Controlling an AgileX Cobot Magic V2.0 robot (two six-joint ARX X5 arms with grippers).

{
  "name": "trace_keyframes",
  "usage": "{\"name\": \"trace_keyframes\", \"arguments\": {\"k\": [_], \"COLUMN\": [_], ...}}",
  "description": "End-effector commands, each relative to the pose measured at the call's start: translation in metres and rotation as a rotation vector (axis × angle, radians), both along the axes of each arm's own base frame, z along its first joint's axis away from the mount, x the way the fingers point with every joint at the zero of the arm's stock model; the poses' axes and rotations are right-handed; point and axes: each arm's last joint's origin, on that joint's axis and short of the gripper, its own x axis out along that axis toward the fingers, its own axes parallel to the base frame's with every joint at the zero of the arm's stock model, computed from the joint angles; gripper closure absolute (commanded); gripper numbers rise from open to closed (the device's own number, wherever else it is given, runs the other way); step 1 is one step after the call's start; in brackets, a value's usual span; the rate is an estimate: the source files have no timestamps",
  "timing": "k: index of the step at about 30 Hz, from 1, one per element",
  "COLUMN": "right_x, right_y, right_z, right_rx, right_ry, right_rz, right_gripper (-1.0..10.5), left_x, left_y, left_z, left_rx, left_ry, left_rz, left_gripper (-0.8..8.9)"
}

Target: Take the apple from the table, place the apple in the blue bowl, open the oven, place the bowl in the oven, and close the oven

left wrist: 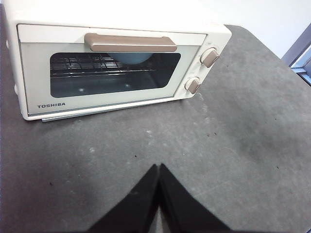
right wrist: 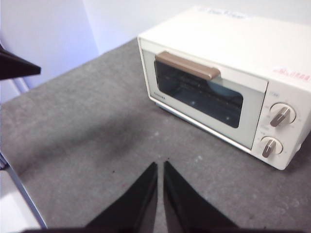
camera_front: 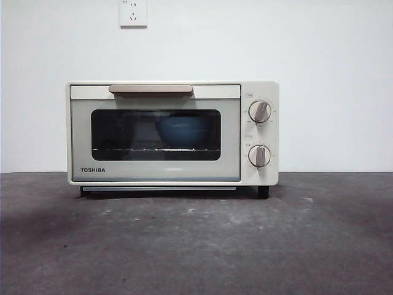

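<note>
- The left gripper (left wrist: 159, 167) hangs over bare desk (left wrist: 243, 145) in front of the oven, its jaws pressed together on nothing. It is well apart from the door, a waiting pose that leaves the front clear.
- The right gripper (right wrist: 160, 165) is the same: jaws pressed together, empty, over the desk and off to the oven's knob side, touching nothing.
- Neither arm shows in the front view, which fits both being drawn back from the work.
- The oven (camera_front: 172, 132) stands square on the desk with its door shut flush and the handle (camera_front: 150, 90) lying along the top edge.
- Through the dark window (camera_front: 155, 135) the bowl (camera_front: 182, 131) sits on the wire rack, toward the knob side of the middle, so it clears the door.
- The apple cannot be made out; if it lies in the bowl, the rim and tinted glass hide it.
- Judging by the shut door and the bowl inside, the task looks finished or nearly so.
- Far behind, a wall socket (camera_front: 133, 13) sits above the oven.
</note>
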Motion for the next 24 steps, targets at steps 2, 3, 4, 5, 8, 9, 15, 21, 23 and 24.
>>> {"name": "trace_keyframes", "arguments": {"k": [2, 3, 4, 5, 8, 9, 15, 21, 23, 24], "right_x": [-0.003, -0.005, -0.005, -0.007, -0.01, -0.012, -0.019, -0.025, -0.028, -0.028], "right_y": [-0.002, -0.004, -0.005, -0.006, -0.011, -0.012, -0.021, -0.028, -0.031, -0.032], "right_z": [0.004, 0.004, 0.005, 0.005, 0.007, 0.008, 0.011, 0.014, 0.014, 0.015], "right_rx": [0.018, 0.023, 0.027, 0.033, 0.051, 0.058, 0.089, 0.119, 0.128, 0.133], "right_ry": [-0.024, -0.029, -0.032, -0.037, -0.052, -0.058, -0.085, -0.11, -0.118, -0.122], "right_rz": [0.008, 0.008, 0.007, 0.008, 0.008, 0.008, 0.008, 0.007, 0.007, 0.007], "right_gripper": [9.4, 9.4, 9.4, 9.4, 9.4, 9.4, 9.4, 9.4, 9.4, 9.4], "left_x": [0.0, 0.0, 0.0, 0.0, 0.0, -0.001, -0.007, -0.011, -0.01, -0.011], "left_y": [-0.001, -0.001, -0.001, -0.001, 0.0, 0.001, 0.017, 0.036, 0.039, 0.041], "left_z": [0.005, 0.005, 0.005, 0.005, 0.006, 0.007, 0.016, -0.013, -0.029, -0.038], "left_rx": [0.003, 0.003, 0.003, 0.003, 0.046, 0.068, 0.145, 0.189, 0.201, 0.205], "left_ry": [-0.024, -0.024, -0.024, -0.024, -0.066, -0.103, -0.437, -0.617, -0.62, -0.614], "left_rz": [-0.008, -0.008, -0.008, -0.008, -0.028, -0.027, 0.134, 0.42, 0.472, 0.485], "left_gripper": [8.06, 8.06, 8.06, 8.06, 8.06, 8.06, 8.06, 8.06, 8.06, 8.06]}}
